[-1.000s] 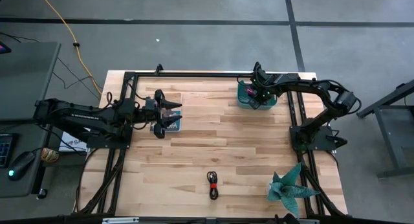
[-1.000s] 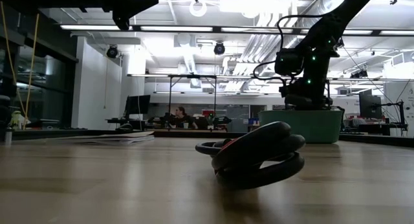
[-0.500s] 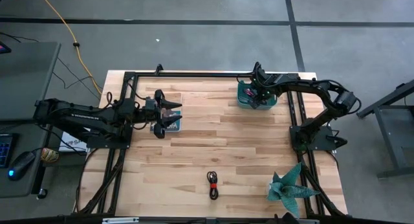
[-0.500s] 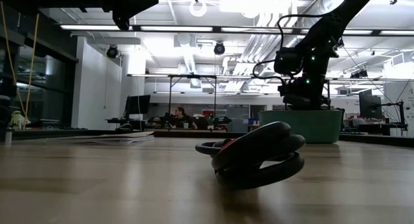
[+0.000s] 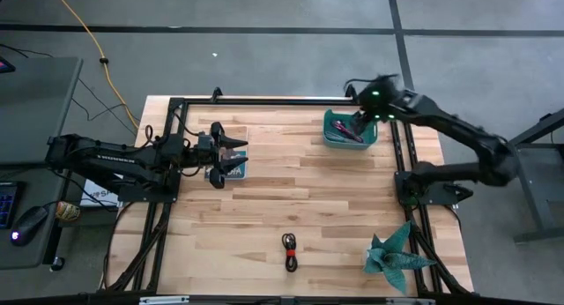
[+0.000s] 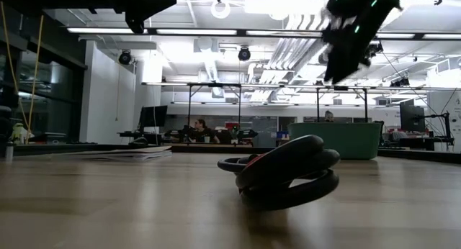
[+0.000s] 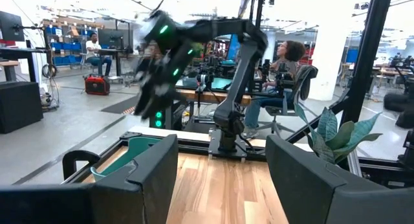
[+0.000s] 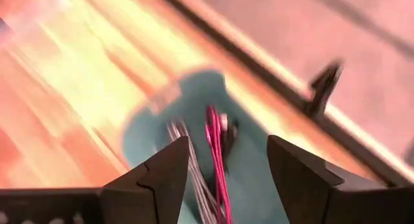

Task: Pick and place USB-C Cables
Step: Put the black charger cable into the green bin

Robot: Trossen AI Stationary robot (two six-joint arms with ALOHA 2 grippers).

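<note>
Cables [image 5: 349,131] in bin [image 5: 333,136], far-right corner

High view: overhead, facing straight down, whole table [image 5: 300,199] in frame, floor along upper frame. Low view: at tabletop height, level across the wood into the room; red-and-black cable [image 6: 284,180] very near, centre frame. Left wrist view: looks along the table toward the teal bin [image 7: 132,156], lower left. Right wrist view: looks down close onto the same bin [image 8: 259,185], also upper right in high view [image 5: 333,137].
</note>
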